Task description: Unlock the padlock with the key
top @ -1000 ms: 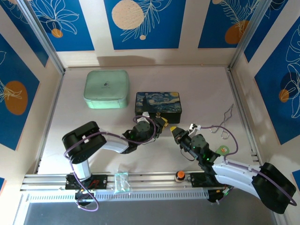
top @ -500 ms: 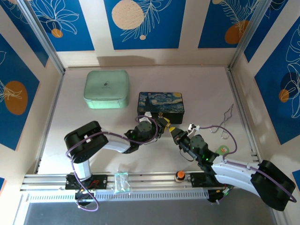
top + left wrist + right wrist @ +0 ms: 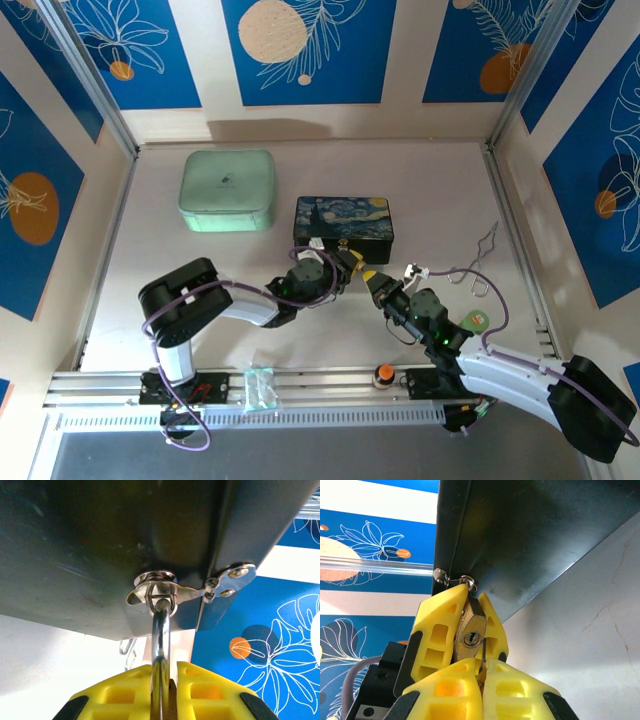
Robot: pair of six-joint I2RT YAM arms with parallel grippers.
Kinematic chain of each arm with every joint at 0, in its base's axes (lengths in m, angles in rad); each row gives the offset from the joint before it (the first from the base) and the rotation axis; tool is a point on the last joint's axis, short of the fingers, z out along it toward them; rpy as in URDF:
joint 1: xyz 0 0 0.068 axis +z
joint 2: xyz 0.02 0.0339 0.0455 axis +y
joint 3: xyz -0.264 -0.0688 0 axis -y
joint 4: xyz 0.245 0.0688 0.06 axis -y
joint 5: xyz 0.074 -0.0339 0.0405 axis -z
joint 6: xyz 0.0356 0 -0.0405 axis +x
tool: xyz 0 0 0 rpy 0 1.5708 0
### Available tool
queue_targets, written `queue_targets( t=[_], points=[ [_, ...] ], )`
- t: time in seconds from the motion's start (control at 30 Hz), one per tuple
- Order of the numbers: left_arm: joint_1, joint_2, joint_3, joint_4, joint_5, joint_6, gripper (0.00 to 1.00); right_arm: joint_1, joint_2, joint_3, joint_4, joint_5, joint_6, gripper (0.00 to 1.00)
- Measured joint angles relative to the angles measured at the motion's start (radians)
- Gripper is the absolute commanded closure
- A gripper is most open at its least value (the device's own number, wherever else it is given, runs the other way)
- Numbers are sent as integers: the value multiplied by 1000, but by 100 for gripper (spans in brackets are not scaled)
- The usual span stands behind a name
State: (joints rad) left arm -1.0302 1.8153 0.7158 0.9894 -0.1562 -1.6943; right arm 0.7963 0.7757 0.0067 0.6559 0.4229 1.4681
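Two grippers meet at the front face of the dark painted box (image 3: 343,220), which stands just beside a mint-green case (image 3: 228,190). Left gripper (image 3: 164,669): clamped on the padlock (image 3: 472,625), with its yellow fingers (image 3: 117,692) either side of the silver shackle (image 3: 160,630). The shackle hangs through the ring of the box's hasp (image 3: 159,599). Right wrist view: the padlock body sits between the left arm's fingers near the box's corner, with the keyhole (image 3: 469,639) facing the camera. Right gripper (image 3: 481,665): fingers pressed together on the key (image 3: 483,654), seen edge-on as a thin blade. Its tip lies at the padlock face just right of the keyhole; whether it has entered the slot cannot be told. A bent wire tool (image 3: 483,262) lies well apart to the right, and an orange-topped knob (image 3: 383,375) sits at the near rail.
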Motion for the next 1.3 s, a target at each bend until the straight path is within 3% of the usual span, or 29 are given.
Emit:
queue_targets(
  t=[1.3],
  points=[
    [0,40,14,28,24,-3,100,-19,-68,0,-100,-3,-21,100]
  ],
)
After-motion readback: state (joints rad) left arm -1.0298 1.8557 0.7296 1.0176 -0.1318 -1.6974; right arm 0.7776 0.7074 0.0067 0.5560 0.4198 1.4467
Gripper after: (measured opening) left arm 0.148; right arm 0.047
